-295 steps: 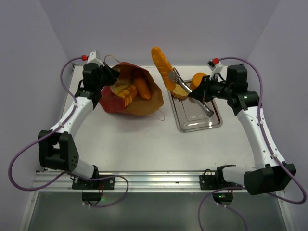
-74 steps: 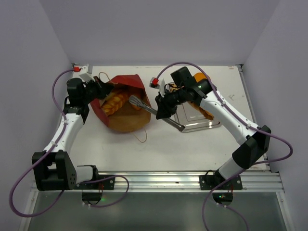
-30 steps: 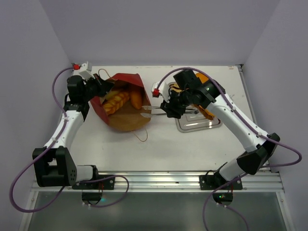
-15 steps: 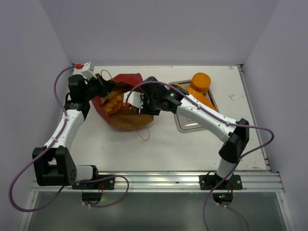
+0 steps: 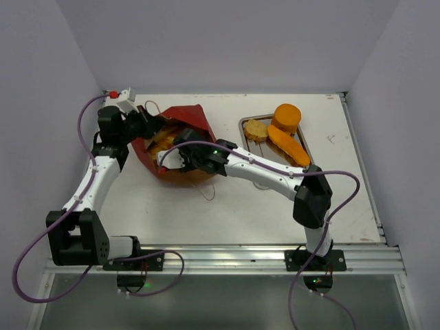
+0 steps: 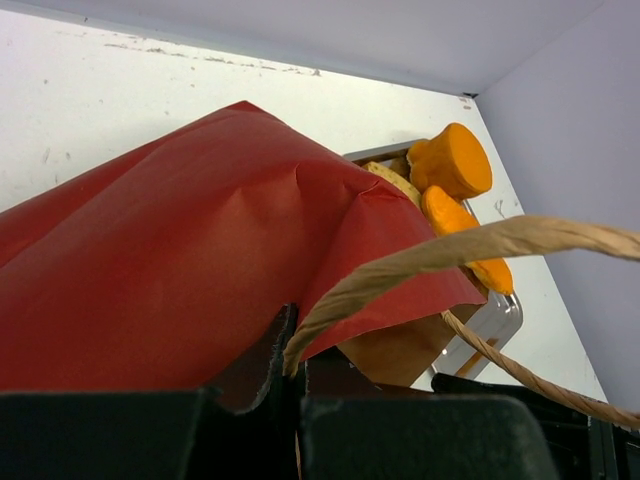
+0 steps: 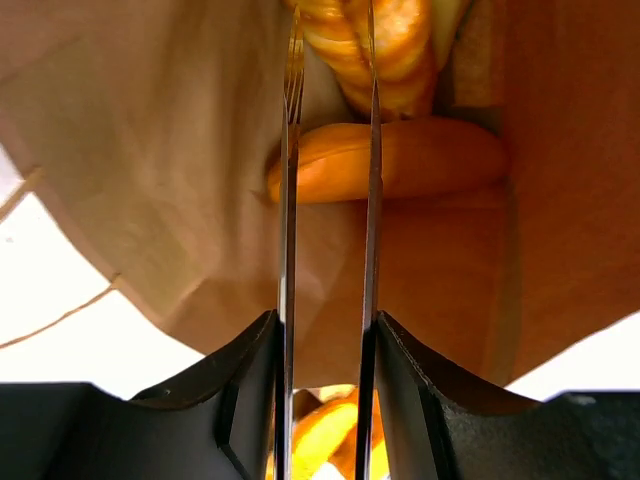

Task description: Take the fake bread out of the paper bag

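Observation:
The red paper bag lies on its side with its brown inside facing the right arm. My left gripper is shut on the bag's rim, where a loop handle starts. My right gripper holds metal tongs that reach into the bag's mouth. The tong arms stand a little apart across the left end of an orange loaf. A braided golden loaf lies deeper in the bag. A round bun, a long loaf and a pale slice lie on the steel tray.
The tray sits at the back right, partly crossed by the right arm. A loose bag handle trails onto the table in front of the bag. Lilac walls close off the back and both sides.
The right arm has swung left from beside the tray and pushed the tongs into the bag's mouth. The left gripper has kept its hold on the bag's rim.

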Available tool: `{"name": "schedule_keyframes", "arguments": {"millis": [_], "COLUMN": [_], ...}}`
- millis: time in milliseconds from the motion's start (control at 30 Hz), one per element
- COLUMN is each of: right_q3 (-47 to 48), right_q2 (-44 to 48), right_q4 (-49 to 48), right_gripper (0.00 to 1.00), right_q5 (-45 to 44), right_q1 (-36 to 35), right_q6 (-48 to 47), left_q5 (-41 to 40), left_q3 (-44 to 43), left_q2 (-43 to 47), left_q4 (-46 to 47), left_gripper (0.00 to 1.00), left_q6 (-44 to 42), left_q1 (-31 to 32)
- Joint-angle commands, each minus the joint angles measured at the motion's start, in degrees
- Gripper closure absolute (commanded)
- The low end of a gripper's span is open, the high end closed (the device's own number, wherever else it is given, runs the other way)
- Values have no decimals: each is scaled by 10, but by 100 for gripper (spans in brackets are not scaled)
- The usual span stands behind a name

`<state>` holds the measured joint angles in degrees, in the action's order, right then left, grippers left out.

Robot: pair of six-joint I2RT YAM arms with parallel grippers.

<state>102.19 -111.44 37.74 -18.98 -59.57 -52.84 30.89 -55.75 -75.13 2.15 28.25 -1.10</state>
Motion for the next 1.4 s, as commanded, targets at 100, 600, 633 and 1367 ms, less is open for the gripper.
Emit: {"name": "schedule_keyframes", "arguments": {"millis": [100, 600, 633, 1367], "right_q3": [7, 18, 18, 26], "right_q2": [-18, -43, -43, -71], "right_q4": [-76, -107, -109, -140], "right_gripper": [55, 53, 53, 47], "right_q5": [-54, -62, -63, -82], "right_q1": [-7, -22, -22, -29], "right_q6": [-52, -60, -60, -51], "left_q5": [28, 41, 41, 51], "left_q3": [-15, -14, -13, -12], "left_q2": [3, 10, 10, 12], "left_q4": [-9, -15, -16, -12], "left_gripper": [100, 100, 100, 100], "left_q6": [6, 8, 7, 13], "left_q1": [3, 3, 3, 2]}}
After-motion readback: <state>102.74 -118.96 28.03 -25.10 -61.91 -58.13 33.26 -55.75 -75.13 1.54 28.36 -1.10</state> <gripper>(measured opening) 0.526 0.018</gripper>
